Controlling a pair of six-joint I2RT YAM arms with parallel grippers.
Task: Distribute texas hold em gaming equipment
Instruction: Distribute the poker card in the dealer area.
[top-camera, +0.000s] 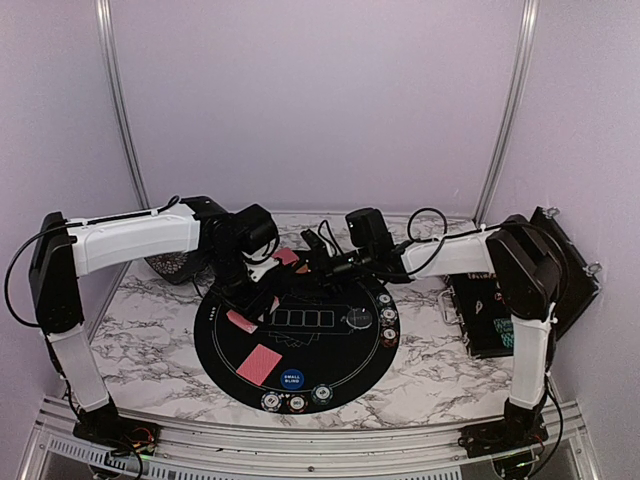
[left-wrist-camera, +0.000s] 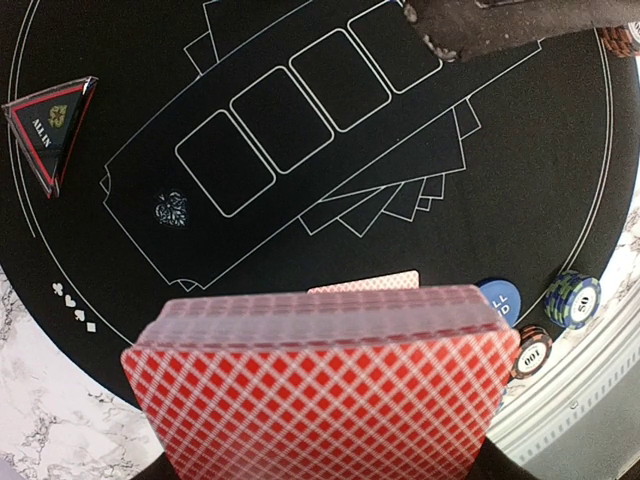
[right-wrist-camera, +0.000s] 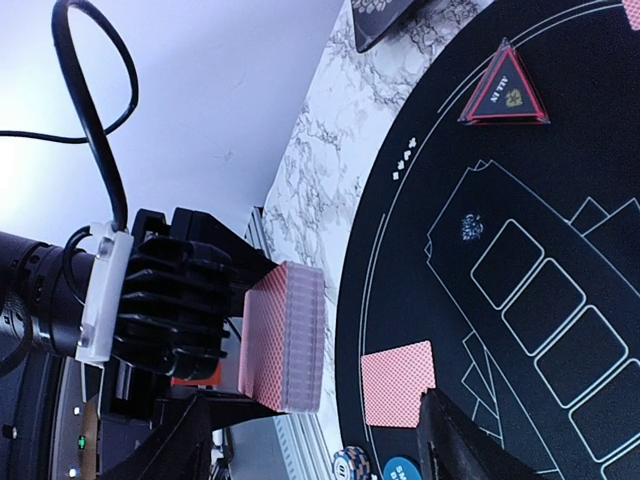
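Right wrist view first: shows a thick deck of red lattice-backed playing cards (right-wrist-camera: 285, 340) clamped in the left gripper (left-wrist-camera: 320, 470), jaws closed on it, carried in the air over the left side of the round matte-black mat (left-wrist-camera: 500, 200). Sits left of the right gripper (right-wrist-camera: 322, 420) in the top external view and slightly nearer the arm bases. Stands on edge, long side running up the right wrist picture, stacked edges turned toward that hand, patterned back turned to the picture's left. Puts the right gripper nearest for a take, fingers apart with nothing between them. Probably calls for a pinch on one thin, glossy top card rather than the whole block. Already has red-backed cards (right-wrist-camera: 398, 383) lying flat on the mat, beside the white printed card outlines. Also carries a black, red-trimmed triangular "ALL IN" marker (left-wrist-camera: 50, 125), a round blue button (top-camera: 292, 378) and hard striped-edge chips (left-wrist-camera: 575, 298) along the near rim.
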